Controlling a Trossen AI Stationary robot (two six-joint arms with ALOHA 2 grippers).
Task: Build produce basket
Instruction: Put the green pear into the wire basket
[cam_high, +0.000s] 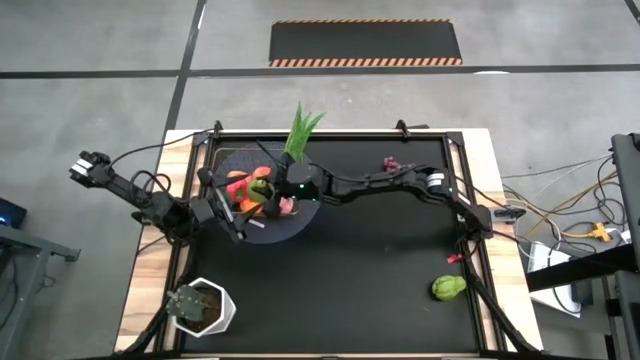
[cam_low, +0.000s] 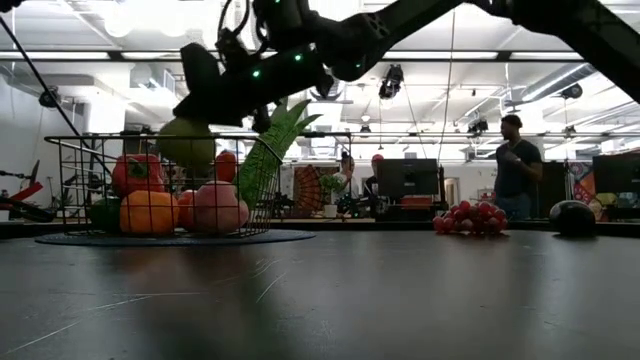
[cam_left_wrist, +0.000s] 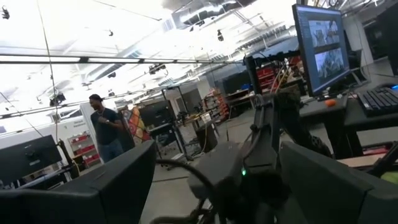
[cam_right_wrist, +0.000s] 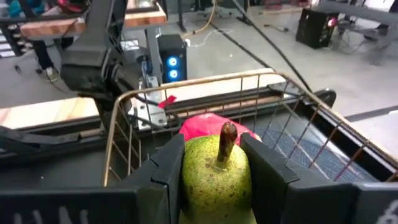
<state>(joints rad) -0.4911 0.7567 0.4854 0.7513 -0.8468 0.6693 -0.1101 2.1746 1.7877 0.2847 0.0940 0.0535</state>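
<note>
Holding green pear (cam_right_wrist: 216, 177) by its sides, right pincer (cam_right_wrist: 214, 180) clenched on it, stem up, above wire basket (cam_high: 232, 160) at surface's (cam_high: 360, 260) far left; basket contents: orange fruit (cam_low: 147, 212), pink fruit (cam_low: 217, 207), red pepper (cam_low: 137, 173), green leafy stalk (cam_high: 300, 131) leaning out over far rim; red grapes (cam_high: 390, 163) loose near far edge; green vegetable (cam_high: 448, 288) near right edge; potted plant (cam_high: 202, 307) at near left corner; left pincer (cam_high: 228, 215) released, fingers spread, just beside basket's left side.
</note>
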